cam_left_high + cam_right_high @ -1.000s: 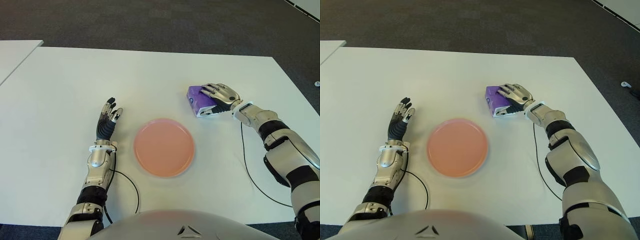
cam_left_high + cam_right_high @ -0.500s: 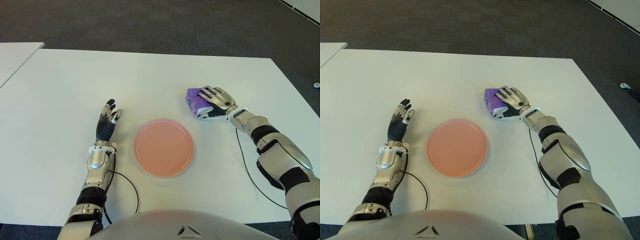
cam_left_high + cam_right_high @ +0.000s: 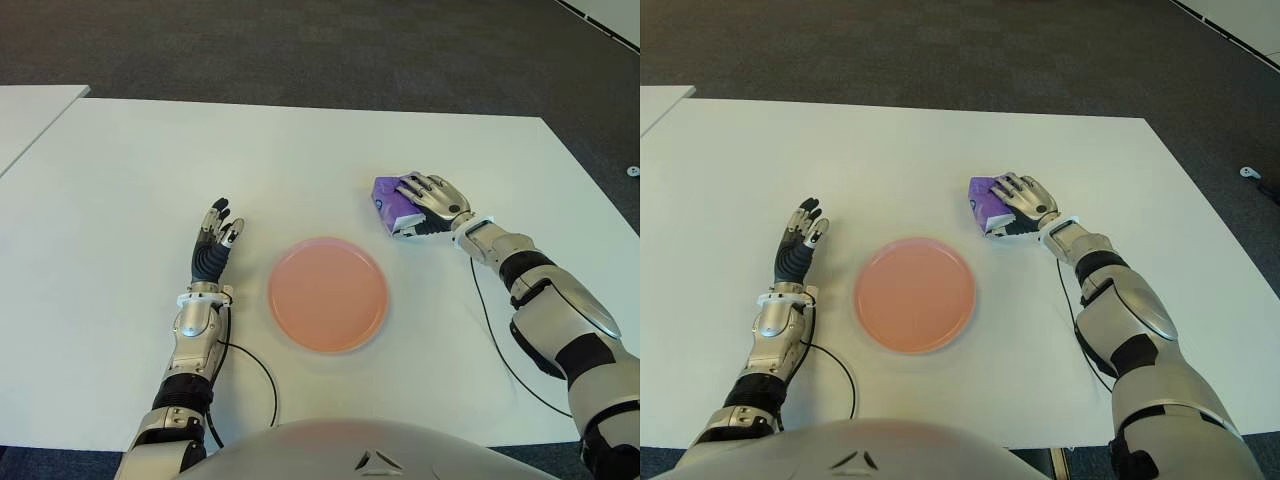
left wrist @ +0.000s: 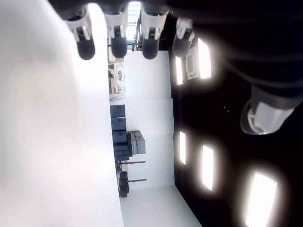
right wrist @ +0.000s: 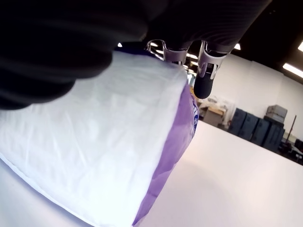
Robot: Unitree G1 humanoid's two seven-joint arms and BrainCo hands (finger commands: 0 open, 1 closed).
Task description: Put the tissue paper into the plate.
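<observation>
On the far right part of the white table (image 3: 120, 150), my right hand (image 3: 434, 197) lies over the tissue pack (image 3: 390, 201), a purple and white packet sitting flat on the tabletop. My fingers (image 3: 1012, 187) drape across its top and reach down toward its far-left edge, with my palm pressed against the near-right side. From my right wrist, the packet's white face fills the space right under my palm and two fingertips reach over its purple end, so my hand is open around it. The pack touches the table and is not lifted.

The pink plate (image 3: 327, 295) sits near the middle of the table, to the near left of the pack and apart from it, with nothing in it.

My left hand (image 3: 214, 240) shows to the left of the plate, just beside it but not touching. Its fingers point away from me, straight and slightly spread, holding nothing. A thin black cable (image 3: 262, 372) curves across the table near my left forearm.
</observation>
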